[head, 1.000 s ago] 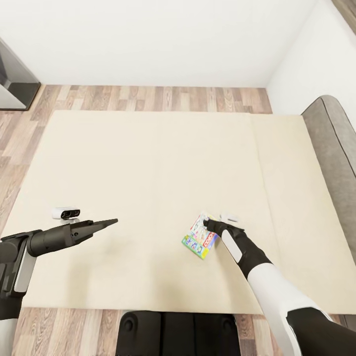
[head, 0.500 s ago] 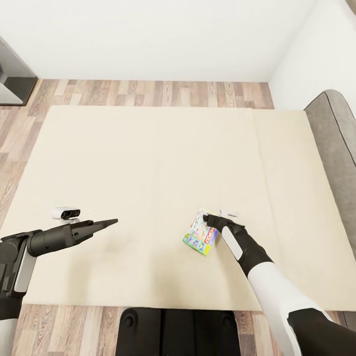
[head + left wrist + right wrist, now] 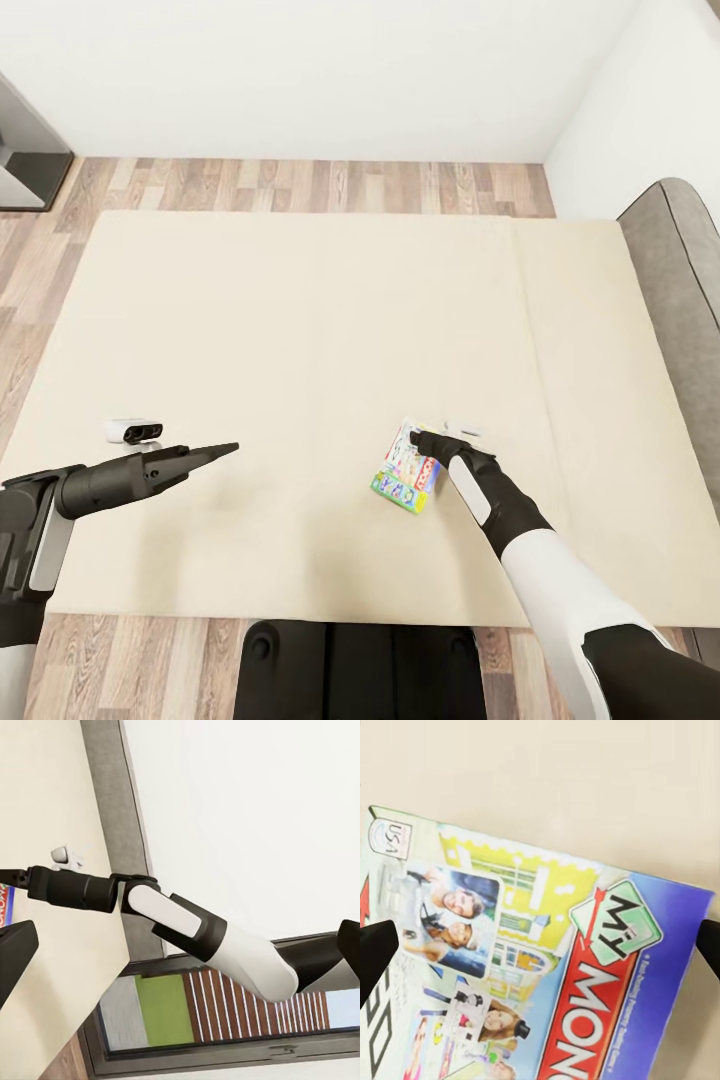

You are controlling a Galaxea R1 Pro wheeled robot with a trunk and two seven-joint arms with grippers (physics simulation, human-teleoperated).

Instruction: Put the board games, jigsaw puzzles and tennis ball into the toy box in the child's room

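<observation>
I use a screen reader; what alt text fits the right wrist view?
Close above a colourful Monopoly board game lying flat on the beige bed, with the right tool's two dark fingertips spread wide at opposite edges of the picture, flanking the box.

Right claw (seemingly) open

Along my left end effector I see my right arm reaching across the picture, its white shell giving way to a black forearm. That forearm ends at a colourful box, of which a red and blue corner shows at the picture's edge. A dark finger of my left end effector juts in near it. The beige mattress lies below, bordered by a grey frame against a white wall. A small white camera sits on the right arm's wrist.
</observation>
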